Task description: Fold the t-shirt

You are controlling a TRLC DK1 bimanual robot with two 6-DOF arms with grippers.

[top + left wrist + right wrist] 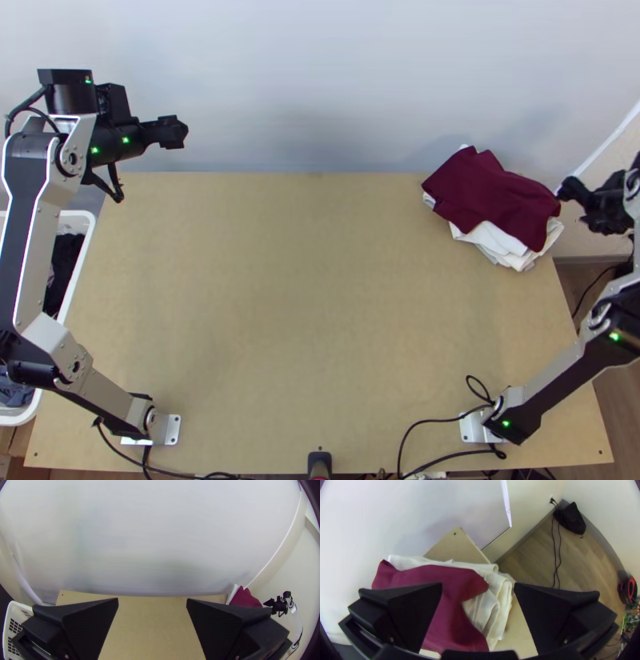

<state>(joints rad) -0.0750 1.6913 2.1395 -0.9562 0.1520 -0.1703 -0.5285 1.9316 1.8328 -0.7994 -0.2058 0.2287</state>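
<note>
Shirt: maroon, loosely folded with uneven edges, on a stack of white cloths at the bench's far right corner.
Long axis: slanting, from the far edge down toward the near right; I cannot tell which end is the collar.
Left pincer: spread wide, empty, raised beyond the bench's far left end.
Right pincer: also spread wide and empty, just beside the shirt's right end.
Basket: white, holding dark clothes, left of the bench.
</note>
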